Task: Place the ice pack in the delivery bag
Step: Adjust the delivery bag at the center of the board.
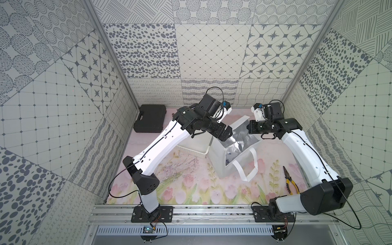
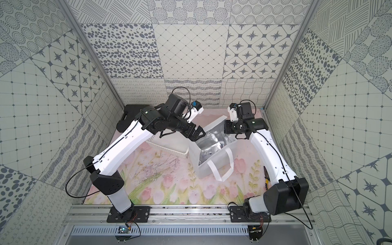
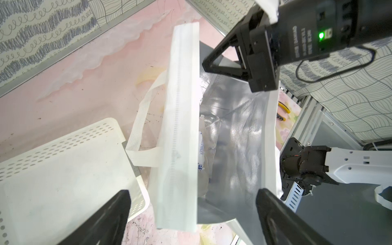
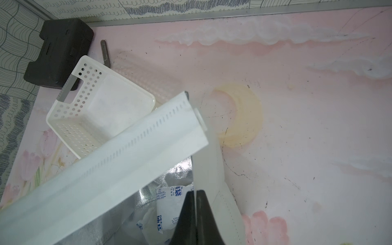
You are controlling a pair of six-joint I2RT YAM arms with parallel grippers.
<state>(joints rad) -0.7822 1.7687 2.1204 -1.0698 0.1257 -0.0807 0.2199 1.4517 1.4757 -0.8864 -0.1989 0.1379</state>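
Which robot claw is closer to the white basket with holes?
Left. The left gripper hangs open just beside the white perforated plastic basket. The right gripper is across the white foil-lined tote bag, jaws shut on its far rim.

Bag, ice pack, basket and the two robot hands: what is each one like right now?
Bag: open, standing on the table, silver inside showing.
Ice pack: lying inside the bag.
Basket: empty, upright beside the bag.
Left fingers: open, holding nothing, over the bag.
Right fingers: shut on the bag's rim.
Black case: closed.
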